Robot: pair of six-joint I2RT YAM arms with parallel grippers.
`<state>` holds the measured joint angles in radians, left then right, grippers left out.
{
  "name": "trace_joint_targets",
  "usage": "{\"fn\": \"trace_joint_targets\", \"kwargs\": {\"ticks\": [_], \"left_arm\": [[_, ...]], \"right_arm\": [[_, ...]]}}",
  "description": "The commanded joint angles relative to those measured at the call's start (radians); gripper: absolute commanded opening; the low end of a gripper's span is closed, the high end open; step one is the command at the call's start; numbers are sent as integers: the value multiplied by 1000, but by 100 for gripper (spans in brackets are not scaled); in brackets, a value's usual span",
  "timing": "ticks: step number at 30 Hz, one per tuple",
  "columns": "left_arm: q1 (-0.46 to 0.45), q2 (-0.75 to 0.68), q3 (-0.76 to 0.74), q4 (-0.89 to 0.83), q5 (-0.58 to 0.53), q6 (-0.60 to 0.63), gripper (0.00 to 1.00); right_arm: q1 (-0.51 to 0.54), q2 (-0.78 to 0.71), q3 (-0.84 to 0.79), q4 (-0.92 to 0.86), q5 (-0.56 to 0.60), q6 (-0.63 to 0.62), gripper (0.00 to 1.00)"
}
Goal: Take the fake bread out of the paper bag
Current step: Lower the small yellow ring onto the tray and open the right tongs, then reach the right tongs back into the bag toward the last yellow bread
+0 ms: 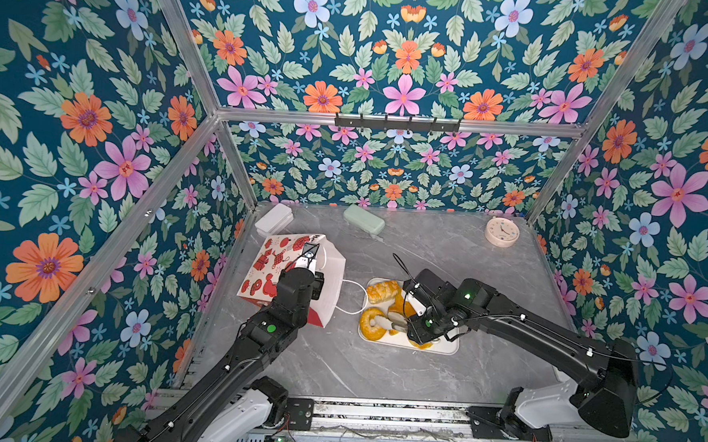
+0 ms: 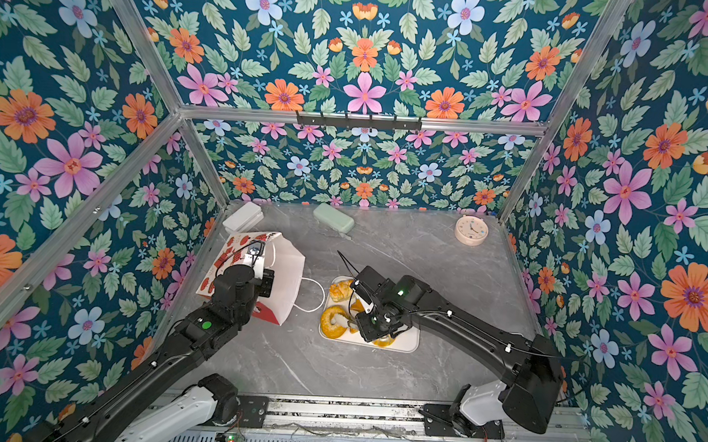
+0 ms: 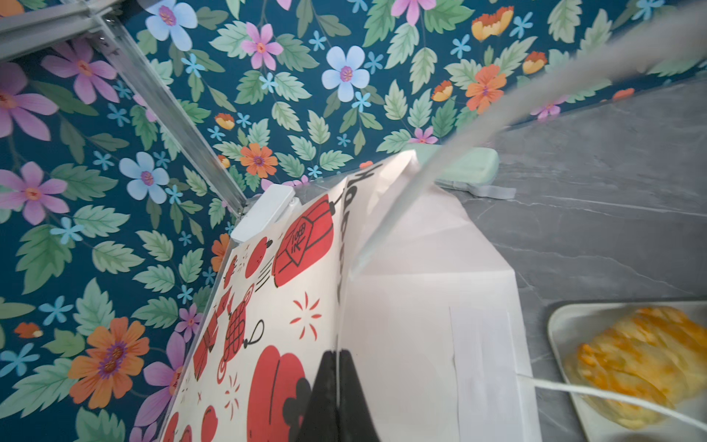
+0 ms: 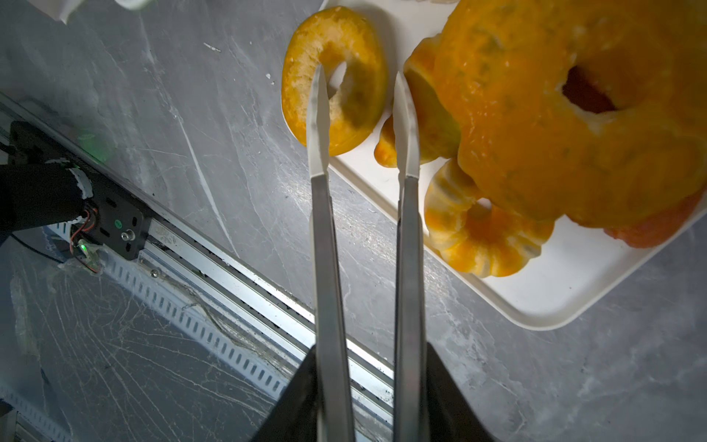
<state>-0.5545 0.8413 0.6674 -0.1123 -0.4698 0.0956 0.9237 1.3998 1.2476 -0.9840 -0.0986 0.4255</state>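
Grey marble tabletop point(image 1: 336, 366) w/ floral walls round it: you've got a flat white rectangular tray point(image 1: 449, 346) mid-table, and the glossy golden-orange fake bread point(image 1: 382, 291) lies on it, several pcs touching, incl. a plain ring point(image 4: 298, 88) at the tray's edge and a ribbed ring point(image 4: 486, 237). Your right gripper point(image 4: 359, 76) hangs over the tray, long metal fingers point(image 4: 325, 229) apart, nothing pinched btwn them. Just beside the tray the tall white paper bag w/ red prints point(image 1: 271, 263) stands tilted; your left gripper point(image 3: 337, 356) is clamped on its paper edge. Bag's inside: can't tell.
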Motion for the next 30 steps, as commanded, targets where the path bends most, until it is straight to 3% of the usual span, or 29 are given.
{"fn": "trace_joint_targets", "kwargs": {"ticks": [1,10,15,21,30], "left_arm": [[1,6,9,2,101,22,0],[-1,50,25,1,287,153,0],[-2,104,54,10,337,234,0],[-3,125,39,99,401,332,0],[-4,120,10,131,494,436,0]], "right_arm": [[-1,-32,-6,30,44,34,40],[0,-273,-134,210,154,107,38],[3,-401,-243,432,99,113,38],[46,-359,-253,593,24,49,37],[92,-130,-234,776,-85,12,35]]}}
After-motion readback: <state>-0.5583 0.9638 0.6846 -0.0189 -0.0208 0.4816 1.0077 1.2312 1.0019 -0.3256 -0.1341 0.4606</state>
